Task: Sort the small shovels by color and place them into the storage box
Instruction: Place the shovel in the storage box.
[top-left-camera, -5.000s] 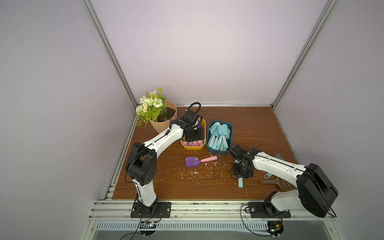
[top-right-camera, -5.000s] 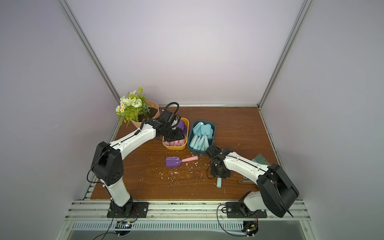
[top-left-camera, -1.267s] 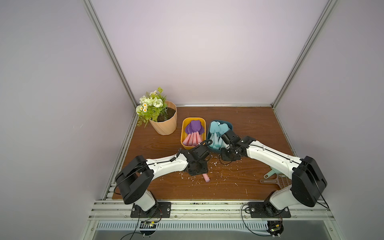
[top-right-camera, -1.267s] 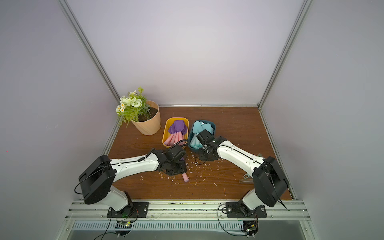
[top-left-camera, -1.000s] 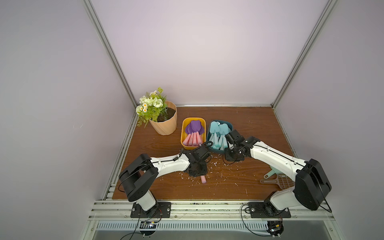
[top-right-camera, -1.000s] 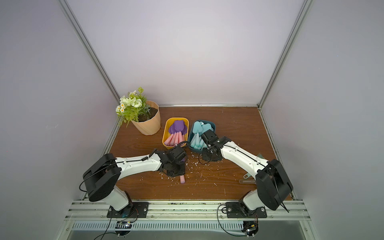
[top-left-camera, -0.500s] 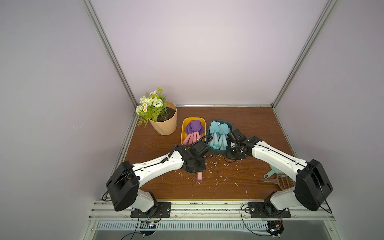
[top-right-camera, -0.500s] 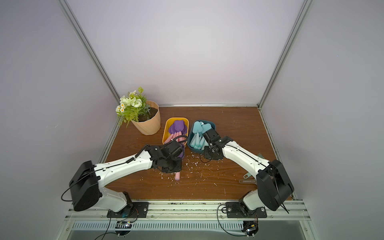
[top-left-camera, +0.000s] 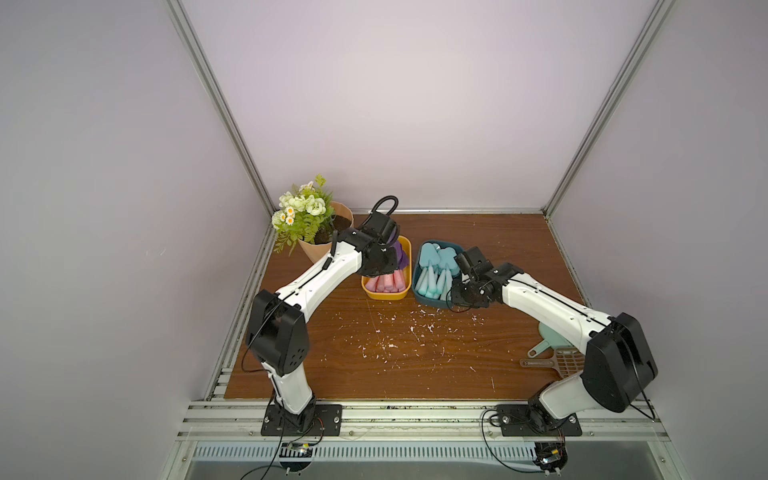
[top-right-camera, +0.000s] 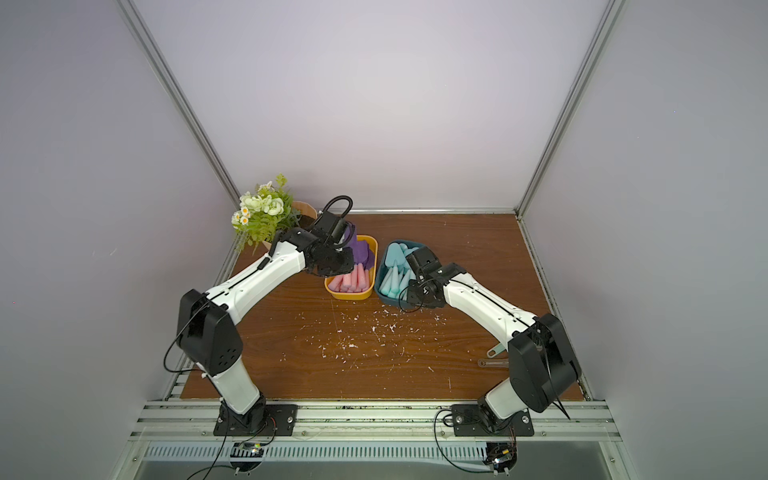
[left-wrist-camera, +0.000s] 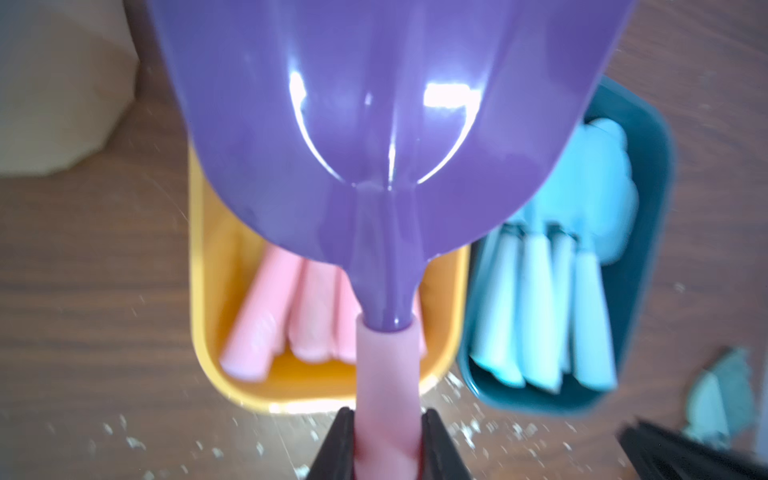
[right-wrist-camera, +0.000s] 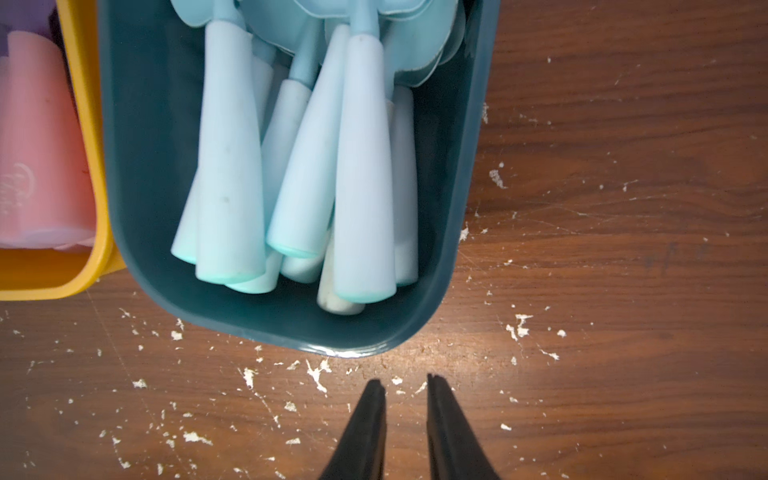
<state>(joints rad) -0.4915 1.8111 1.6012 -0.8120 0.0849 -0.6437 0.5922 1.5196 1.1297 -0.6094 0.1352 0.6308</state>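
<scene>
Purple-bladed, pink-handled plastic toy shovel (left-wrist-camera: 386, 124) pinched by its handle in left gripper (left-wrist-camera: 387, 413), now lifted over yellow plastic storage box (left-wrist-camera: 199, 299), off the wooden tabletop (right-wrist-camera: 623, 249) where it lay earlier, right gripper (right-wrist-camera: 405, 382) empty, fingers (right-wrist-camera: 365, 415) partly open, beside teal plastic box (right-wrist-camera: 291, 332) of turquoise shovels (right-wrist-camera: 361, 166)

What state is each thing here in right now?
Left gripper: shut on purple shovel, by its pink handle.
Purple shovel: held above yellow box.
Right gripper: partly open, empty, by teal box.
Yellow box: open, holding purple shovels.
Teal box: open, holding blue shovels.
Table: littered with white flecks.
</scene>
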